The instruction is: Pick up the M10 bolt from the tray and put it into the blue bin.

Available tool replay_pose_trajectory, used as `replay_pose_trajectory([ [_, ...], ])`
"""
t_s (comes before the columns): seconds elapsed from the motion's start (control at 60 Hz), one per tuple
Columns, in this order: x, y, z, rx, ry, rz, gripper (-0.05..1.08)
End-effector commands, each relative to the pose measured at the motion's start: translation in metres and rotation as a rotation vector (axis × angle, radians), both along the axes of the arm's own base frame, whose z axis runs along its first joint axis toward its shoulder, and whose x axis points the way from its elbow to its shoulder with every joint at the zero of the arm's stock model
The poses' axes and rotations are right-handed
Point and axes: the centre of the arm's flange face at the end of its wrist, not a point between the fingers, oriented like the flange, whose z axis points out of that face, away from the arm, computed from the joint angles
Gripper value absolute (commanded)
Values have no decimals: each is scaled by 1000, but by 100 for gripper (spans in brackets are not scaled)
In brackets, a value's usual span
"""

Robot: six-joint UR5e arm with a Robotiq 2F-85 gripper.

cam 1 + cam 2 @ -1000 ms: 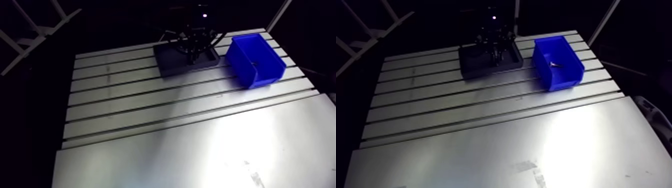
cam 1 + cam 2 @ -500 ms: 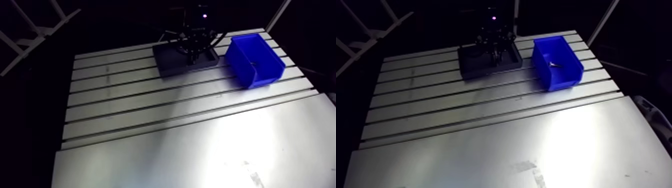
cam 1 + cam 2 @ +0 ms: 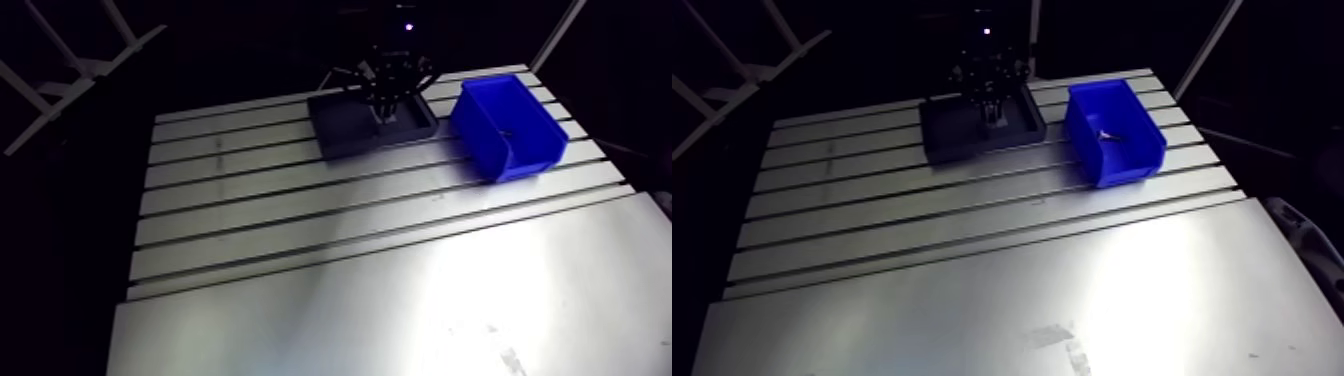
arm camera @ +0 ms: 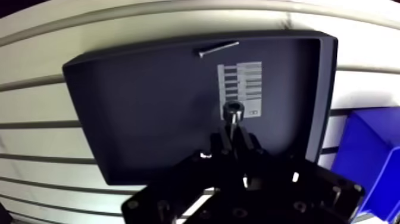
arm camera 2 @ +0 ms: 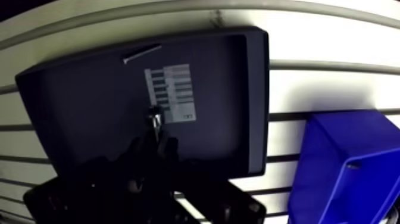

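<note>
Pinching a dark socket-head M10 bolt (image 4: 232,111) between the fingertips of the black two-finger gripper (image 4: 233,136), pressed tight on the shank. Showing the bolt's head just past the fingertips in the wrist view, hex recess toward the camera. Cannot tell whether upright or slightly tilted, nor whether the lower end touches the floor below or clears it: hidden by the gripper.

Hanging over a dark grey rectangular plastic tray (image 4: 137,113), above the half of its floor nearer the bin, seen against the gripper-side edge of a pale printed label (image 4: 240,83) stuck to that floor.

Also in the tray: a thin silvery nail or pin (image 4: 219,49), lying flat close along the wall ahead of the gripper, well apart from the bolt.

Beside the tray, on the same slotted aluminium table (image 3: 972,260): an open blue plastic bin (image 5: 333,173), near the tray's short wall but not touching, with a strip of bare table between.

Inside the bin, seen from the arm view: one small silvery piece (image 3: 1109,133) on the floor, too small to identify.

In the arm view: wrist and gripper down over the tray at the table's far end, too dark there to read.

Not in the bin yet: bolt in the grip, over the tray.
</note>
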Motion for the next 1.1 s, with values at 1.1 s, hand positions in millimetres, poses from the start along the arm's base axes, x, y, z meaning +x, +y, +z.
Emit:
replay_pose_trajectory([
  [1.1,44,-13,152,-22,78,419,107],
])
